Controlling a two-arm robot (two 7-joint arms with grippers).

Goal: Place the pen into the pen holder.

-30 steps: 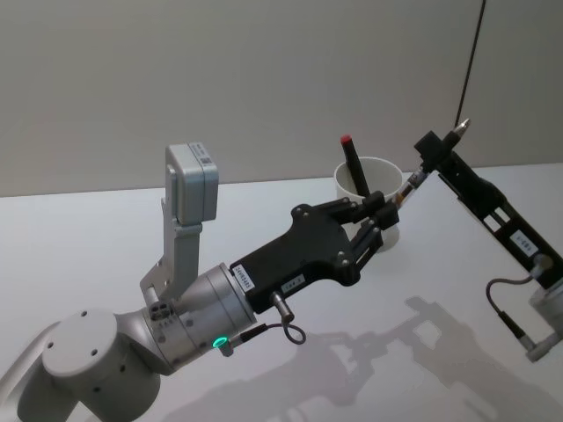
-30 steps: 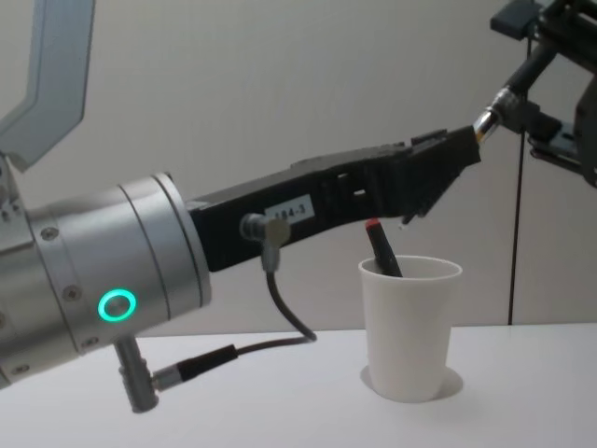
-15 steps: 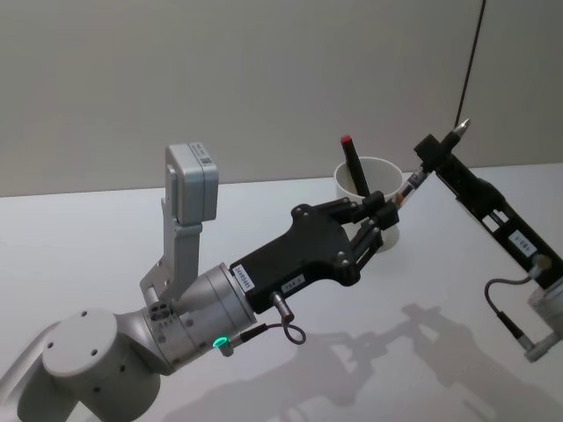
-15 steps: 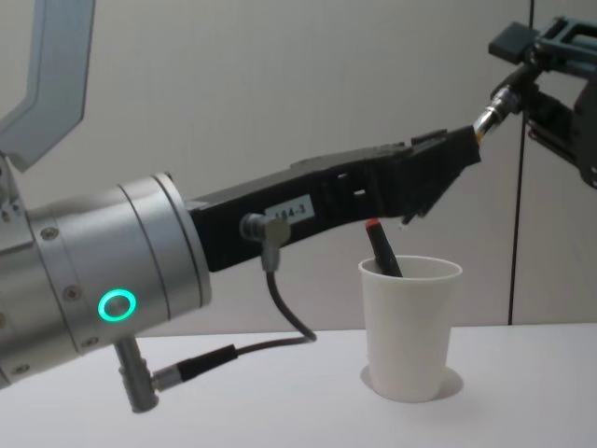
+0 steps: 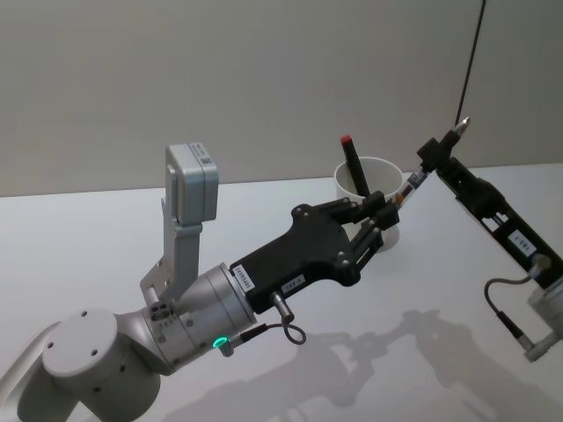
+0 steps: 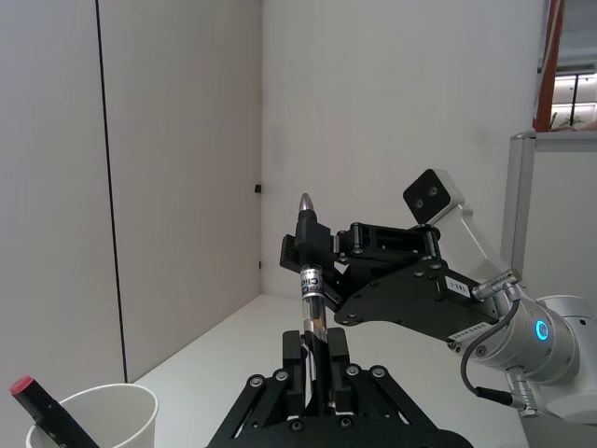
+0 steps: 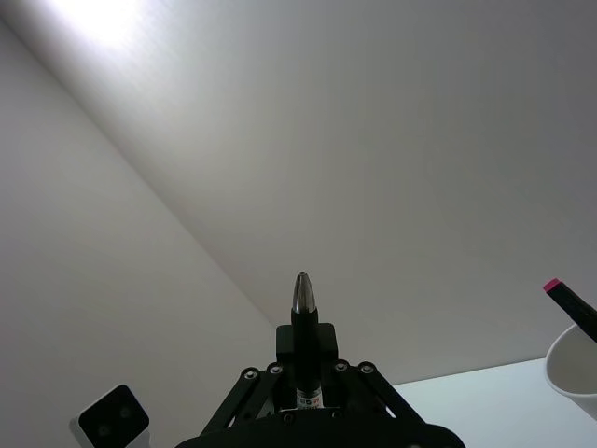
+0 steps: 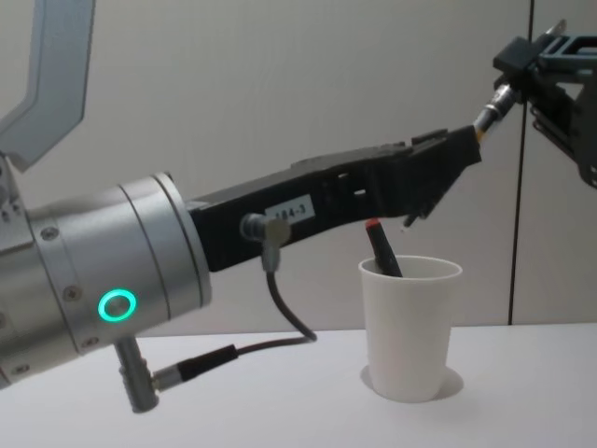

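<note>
The right gripper [image 5: 428, 151] has closed at right, both grippers pinching the pen [image 5: 413, 181]; the left gripper [image 6: 315, 359] shows in the wrist view.

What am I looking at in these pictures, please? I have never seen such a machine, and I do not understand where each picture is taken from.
This is a robot with two arms, each ending in a gripper. One picture looks down from its head, one looks across the table from its chest, and two come from cameras on its wrists. On the white table stands a white paper cup used as a pen holder, with a red-capped marker leaning inside. Above the cup, the left gripper and the right gripper both clamp one pen, each at a different end.
</note>
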